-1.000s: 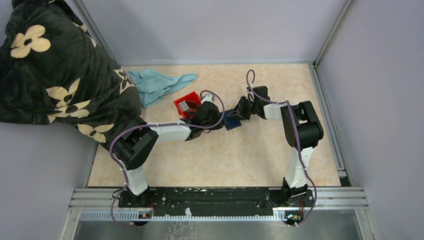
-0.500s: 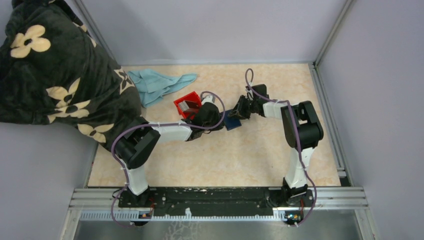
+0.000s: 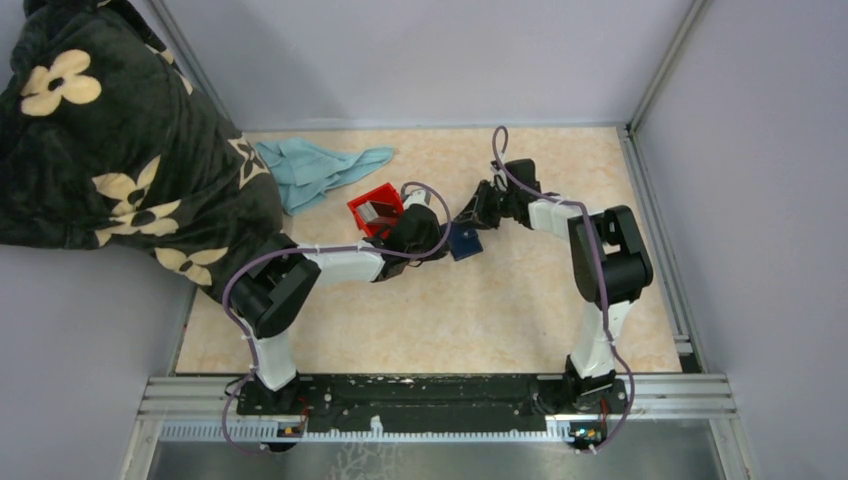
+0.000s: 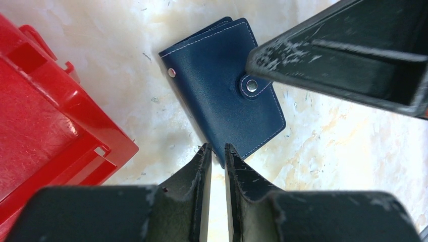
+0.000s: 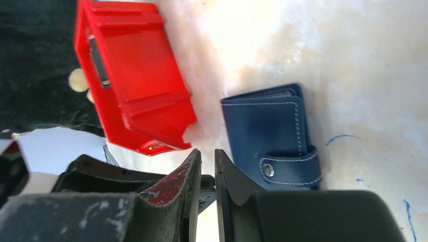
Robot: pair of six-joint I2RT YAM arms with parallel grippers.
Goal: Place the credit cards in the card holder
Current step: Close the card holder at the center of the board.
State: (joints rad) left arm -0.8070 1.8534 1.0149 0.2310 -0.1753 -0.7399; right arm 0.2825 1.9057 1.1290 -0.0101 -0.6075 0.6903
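The card holder (image 3: 466, 243) lies closed and flat on the tabletop (image 3: 500, 310), its tab snapped down, between the two end effectors and just right of the red bin (image 3: 375, 210). The left end effector (image 4: 218, 154) is barely open, its fingers a narrow slit apart with nothing between them, and its tips sit right at the holder's near corner. The right end effector (image 5: 206, 164) is also parted only by a thin gap and empty. It reaches in from the far side, and the holder's snapped edge lies just beside its fingertips. In the left wrist view it hangs over the tab side of the holder. A greyish flat piece (image 5: 98, 60) stands inside the bin; whether it is one of the credit cards cannot be told.
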